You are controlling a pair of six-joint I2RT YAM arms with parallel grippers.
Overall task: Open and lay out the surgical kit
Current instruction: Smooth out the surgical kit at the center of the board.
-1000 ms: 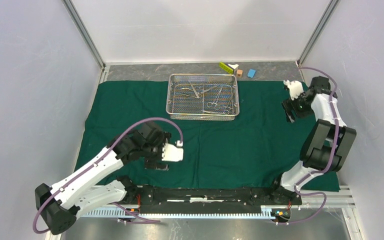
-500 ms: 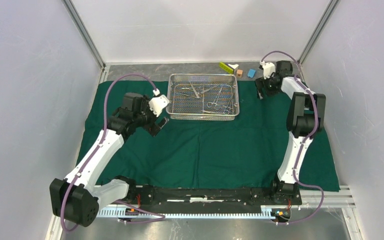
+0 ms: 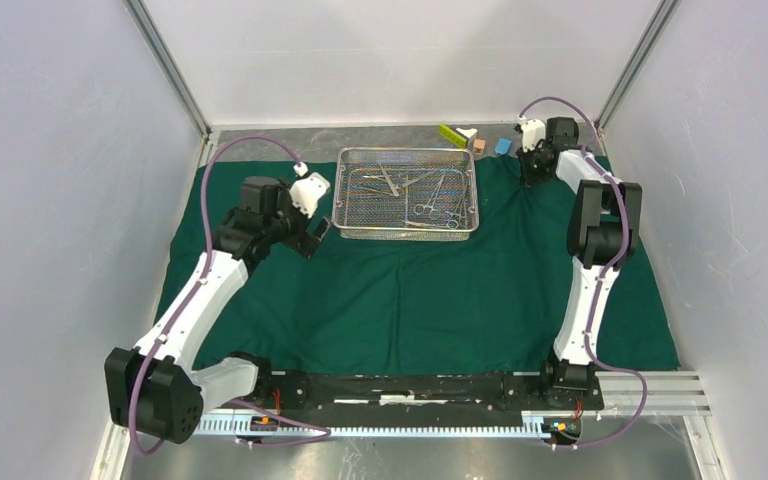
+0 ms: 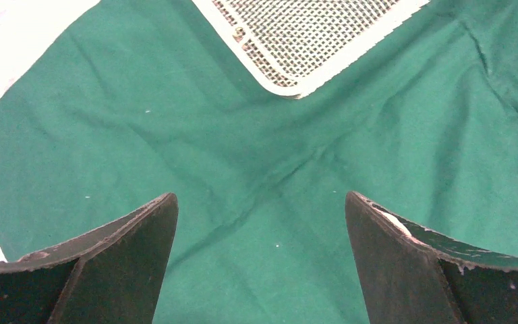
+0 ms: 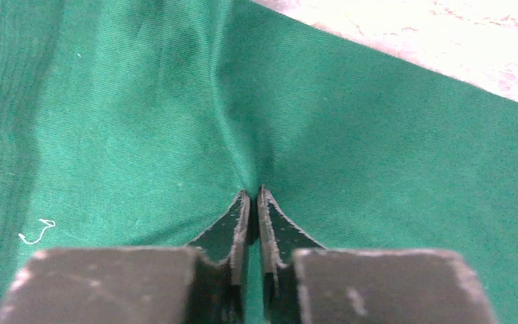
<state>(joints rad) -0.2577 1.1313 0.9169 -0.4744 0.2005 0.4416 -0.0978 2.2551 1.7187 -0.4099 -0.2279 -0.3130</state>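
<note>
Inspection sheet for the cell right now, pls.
Surface: grey table, mostly under green cloth, spread out, lightly creased.
Job's things: mesh tray on cloth, far centre; steel instruments inside.
Clutter: yellow-green block, brown block, blue block behind tray.
Grippers: left gripper open over cloth by tray's corner; right gripper shut, pinching cloth at its far right.
Cables: purple cables looped along both arms.
Surroundings: white walls; metal corner posts and front rails.

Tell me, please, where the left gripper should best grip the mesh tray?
Probably the tray by its thin raised rim at the near left corner, coming from the left: the open left gripper is over the cloth beside that corner, and the tools lie further inside.
</note>
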